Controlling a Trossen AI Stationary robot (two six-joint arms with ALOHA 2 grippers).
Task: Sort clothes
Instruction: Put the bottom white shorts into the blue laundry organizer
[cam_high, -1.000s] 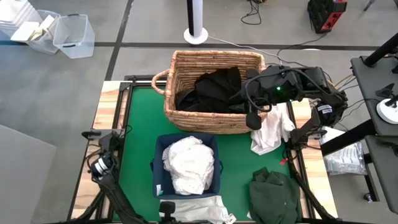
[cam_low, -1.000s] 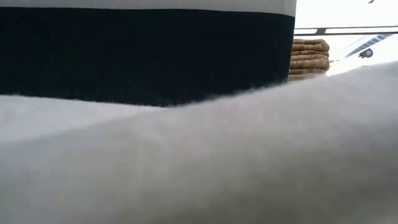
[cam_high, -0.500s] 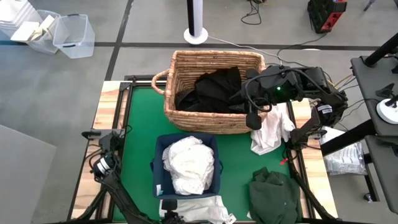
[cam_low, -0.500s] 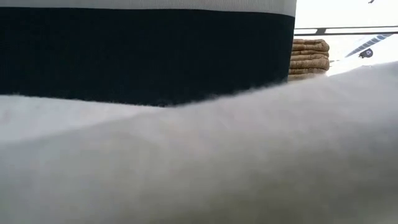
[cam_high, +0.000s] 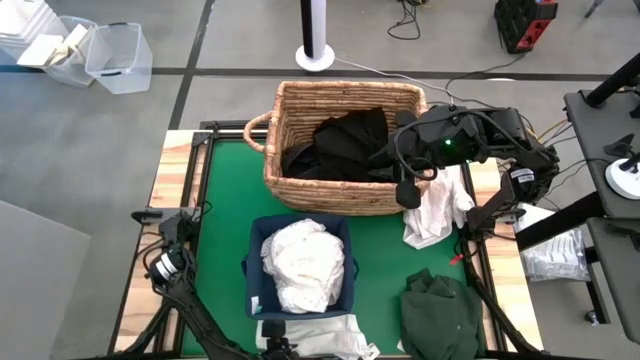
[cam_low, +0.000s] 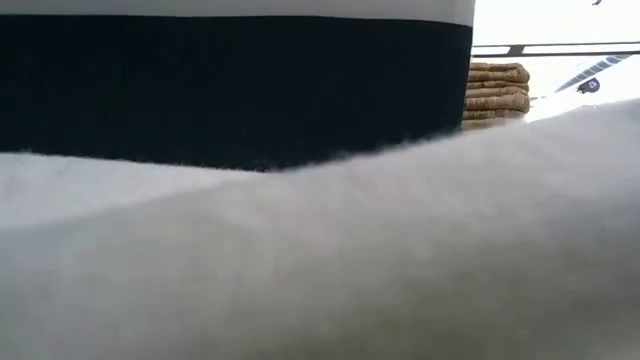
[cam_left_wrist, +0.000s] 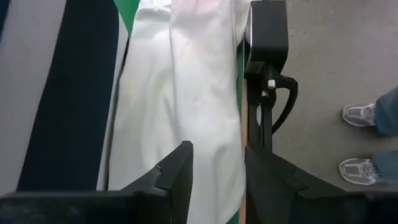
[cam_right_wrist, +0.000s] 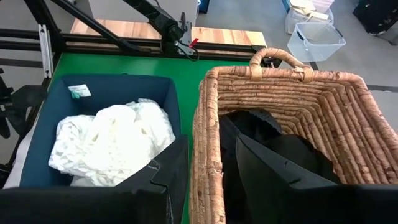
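A tan wicker basket (cam_high: 345, 150) at the table's far side holds black clothes (cam_high: 340, 145). In front of it, a navy bin (cam_high: 298, 268) holds white clothes (cam_right_wrist: 112, 146). One white garment (cam_left_wrist: 186, 93) lies on the table's near edge in front of the bin. Another white garment (cam_high: 435, 210) and a dark green one (cam_high: 440, 312) lie at the right. My left gripper (cam_left_wrist: 217, 149) (cam_high: 272, 348) is open just over the near white garment. My right gripper (cam_right_wrist: 210, 142) (cam_high: 405, 188) hangs open and empty above the basket's near wall. My left gripper points slanting down at the white garment on the near edge, with the cloth (cam_left_wrist: 214, 137) showing between its two fingers. I cannot tell whether the fingertips touch the cloth.
A dark camera mount (cam_left_wrist: 267, 43) stands at the table's near edge beside the white garment. A person's shoes (cam_left_wrist: 360, 115) show on the floor beyond it. The low view is blocked by white cloth (cam_low: 320, 270) and the bin's wall (cam_low: 230, 90). Clear plastic boxes (cam_high: 105, 55) sit on the floor.
My left gripper has sunk a little toward the white garment at the table's near edge. The right arm and the clothes have kept still.
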